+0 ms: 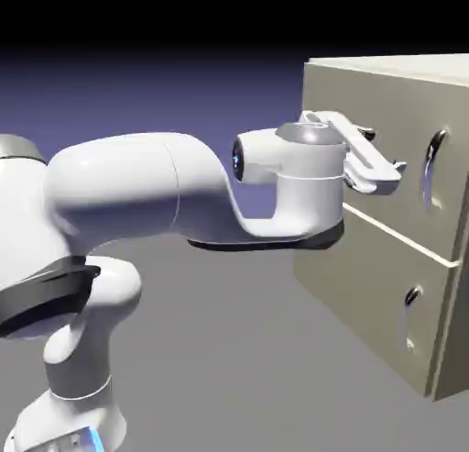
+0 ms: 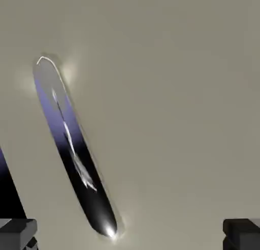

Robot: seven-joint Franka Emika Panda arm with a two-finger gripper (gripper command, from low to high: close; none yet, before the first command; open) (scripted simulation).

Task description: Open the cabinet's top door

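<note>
The beige cabinet stands at the exterior view's right. Its top door carries a long curved silver handle. My gripper is open and hovers just in front of that door, a little to the left of the handle, touching nothing. In the hand view the top door fills the picture and the handle runs slantwise, left of the middle. Both grey fingertips show at the bottom corners, and the gripper has nothing between its fingers.
A thin pale seam splits the top door from the shorter lower panel, which has a small handle. The grey floor stretches below the arm.
</note>
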